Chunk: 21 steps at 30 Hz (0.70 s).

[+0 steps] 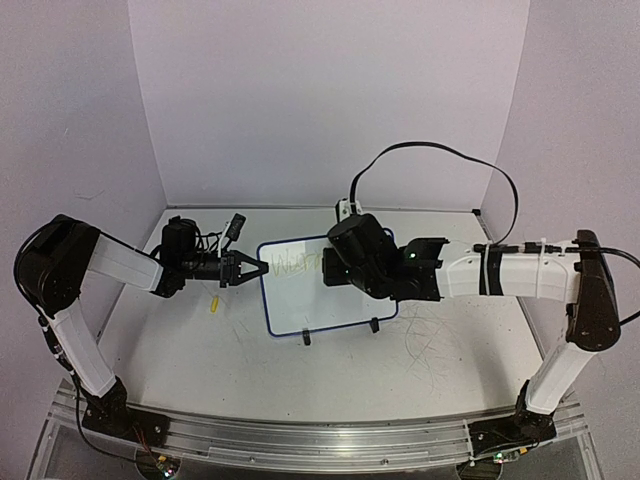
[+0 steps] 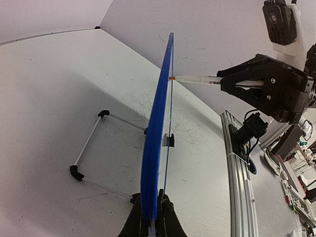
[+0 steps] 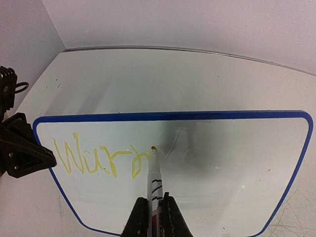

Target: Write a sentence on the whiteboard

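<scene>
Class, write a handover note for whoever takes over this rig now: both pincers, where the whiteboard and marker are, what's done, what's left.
Left pincer: shut on the left edge of the whiteboard, steadying it on its stand.
Right pincer: shut on the marker, tip at the board.
Done: one yellow word, upper left of the board.
Left: the rest of the sentence; most of the board is blank.

The top camera looked down from high over the near edge of the table (image 1: 250,370), far off. The left wrist camera looked close along the whiteboard (image 2: 153,163), edge-on. The right wrist camera faced its front, near. All three saw it.
</scene>
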Tool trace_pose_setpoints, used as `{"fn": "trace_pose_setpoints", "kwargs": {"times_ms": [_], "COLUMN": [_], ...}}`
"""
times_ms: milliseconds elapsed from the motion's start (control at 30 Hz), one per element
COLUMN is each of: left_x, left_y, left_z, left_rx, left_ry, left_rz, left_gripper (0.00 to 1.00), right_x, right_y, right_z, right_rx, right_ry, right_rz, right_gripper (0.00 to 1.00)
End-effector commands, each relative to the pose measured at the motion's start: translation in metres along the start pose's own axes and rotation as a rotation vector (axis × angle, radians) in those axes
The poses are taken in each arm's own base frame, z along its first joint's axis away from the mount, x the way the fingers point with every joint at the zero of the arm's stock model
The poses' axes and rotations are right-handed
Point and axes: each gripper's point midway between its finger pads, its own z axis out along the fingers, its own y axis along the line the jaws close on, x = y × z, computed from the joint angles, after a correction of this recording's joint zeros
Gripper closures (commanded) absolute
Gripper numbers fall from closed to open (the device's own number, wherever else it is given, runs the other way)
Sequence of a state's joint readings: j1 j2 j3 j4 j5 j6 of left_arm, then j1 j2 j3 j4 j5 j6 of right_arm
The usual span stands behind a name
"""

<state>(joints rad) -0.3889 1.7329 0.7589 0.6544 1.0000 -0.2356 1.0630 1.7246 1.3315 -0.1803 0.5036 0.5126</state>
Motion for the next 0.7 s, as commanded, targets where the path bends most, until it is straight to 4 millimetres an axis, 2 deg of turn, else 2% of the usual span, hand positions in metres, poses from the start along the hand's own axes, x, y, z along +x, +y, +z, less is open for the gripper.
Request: {"fn": "trace_pose_setpoints", "kwargs": {"times_ms": [0,267,667], "left_x": [0.004,0.005,0.007], "left_y": [0.014,0.014,0.014], "left_z": [0.000,-0.001,0.000], "left_rx": [-0.059,-0.062,-0.060], "left_ry": [0.016,0.015,0.019], "left_rz": [0.007,0.006,0.002], "left_gripper": [1.00,1.00,1.00], "right_x": [-0.013,-0.003,0.022], "right_y": [-0.020,-0.026,-0.020], "right_z": [-0.006,-0.009,-0.004], "right_rx": [0.056,0.056,0.034], "right_ry": [-0.045,-0.025,0.038], "right_rz": [0.048,0.061,0.053], "right_gripper": [1.00,1.00,1.00]}}
